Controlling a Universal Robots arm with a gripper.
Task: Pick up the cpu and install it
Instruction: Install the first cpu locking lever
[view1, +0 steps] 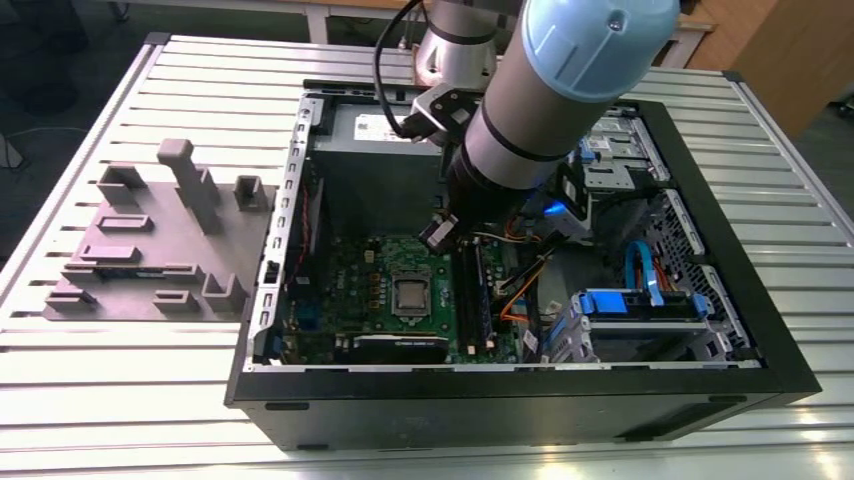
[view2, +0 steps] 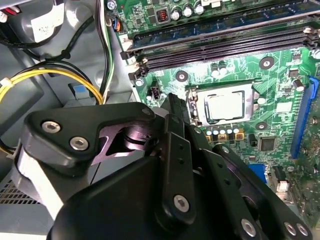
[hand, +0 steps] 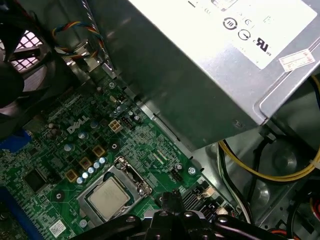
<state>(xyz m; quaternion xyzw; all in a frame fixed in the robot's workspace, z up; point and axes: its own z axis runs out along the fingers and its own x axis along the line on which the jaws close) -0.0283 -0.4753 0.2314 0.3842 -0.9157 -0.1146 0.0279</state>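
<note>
The cpu lies flat in its socket on the green motherboard, silver top facing up. Both wrist views show it seated inside the metal socket frame, the cpu square to the frame and the cpu with nothing on top of it. My gripper hangs inside the open computer case, above the board and a little behind the socket. Its black fingers stand close together and hold nothing. The gripper tip sits beside the socket's corner, apart from the chip.
The grey power supply box stands close behind the gripper. Yellow cables run beside it. Memory slots lie alongside the socket. A black fan borders the board. A grey fixture sits on the table at the exterior view's left.
</note>
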